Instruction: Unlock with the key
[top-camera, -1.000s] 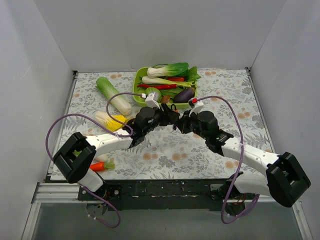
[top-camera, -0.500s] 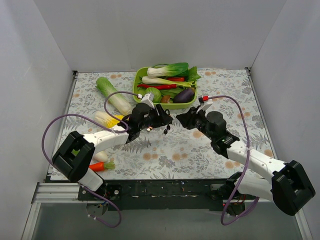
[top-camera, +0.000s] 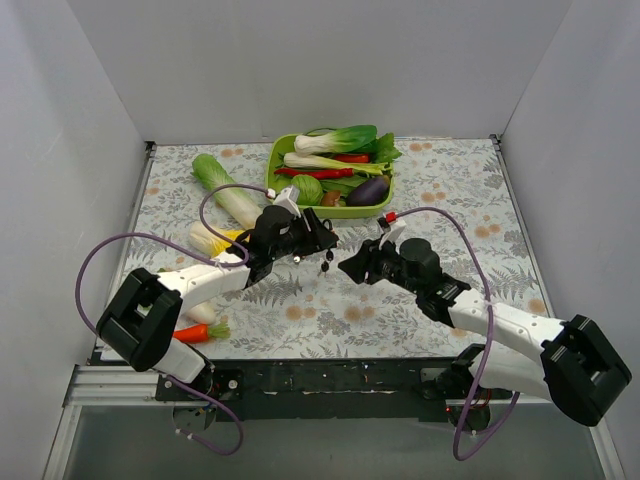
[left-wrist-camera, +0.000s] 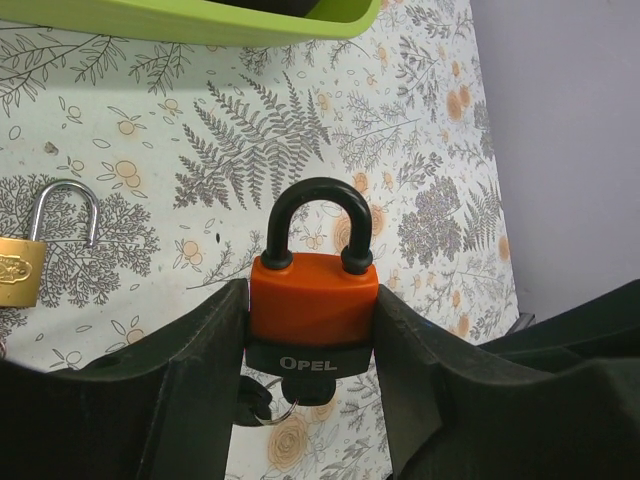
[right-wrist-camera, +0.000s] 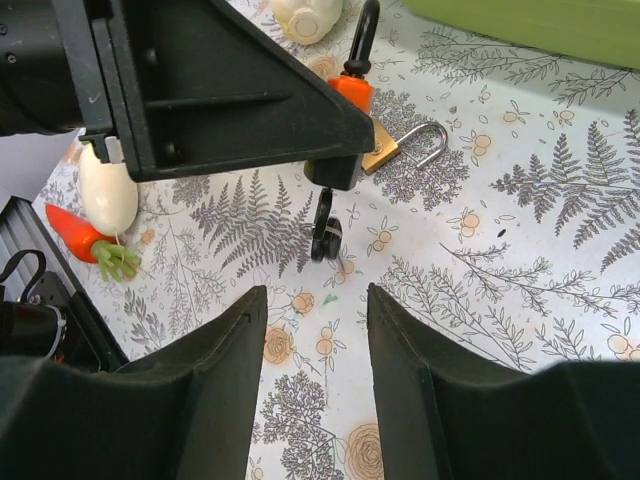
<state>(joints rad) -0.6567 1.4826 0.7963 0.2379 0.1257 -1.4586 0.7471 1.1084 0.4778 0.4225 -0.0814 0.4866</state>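
Note:
My left gripper (left-wrist-camera: 312, 312) is shut on the orange-and-black padlock (left-wrist-camera: 313, 290), holding it by its sides above the table. Its black shackle (left-wrist-camera: 318, 205) sits with both legs in the body. The key (left-wrist-camera: 304, 388) sticks out of the padlock's underside, its black head down, with a ring and a second black key (left-wrist-camera: 249, 404) beside it. In the right wrist view the key (right-wrist-camera: 325, 235) hangs free under the left gripper's fingers (right-wrist-camera: 230, 90). My right gripper (right-wrist-camera: 315, 295) is open and empty, a short way back from the key. From above, the two grippers (top-camera: 318, 243) (top-camera: 350, 268) stand apart.
A brass padlock (left-wrist-camera: 15, 270) with its shackle raised lies on the floral cloth, left of the held one. A green tray (top-camera: 275, 165) of vegetables stands at the back. A cabbage (top-camera: 226, 190), corn (top-camera: 215, 240) and a carrot (top-camera: 195, 332) lie on the left. Grey walls enclose three sides.
My right gripper has opened, let go of the key and drawn back towards the near right. The left gripper, with the padlock, has shifted slightly left; the key now hangs free.

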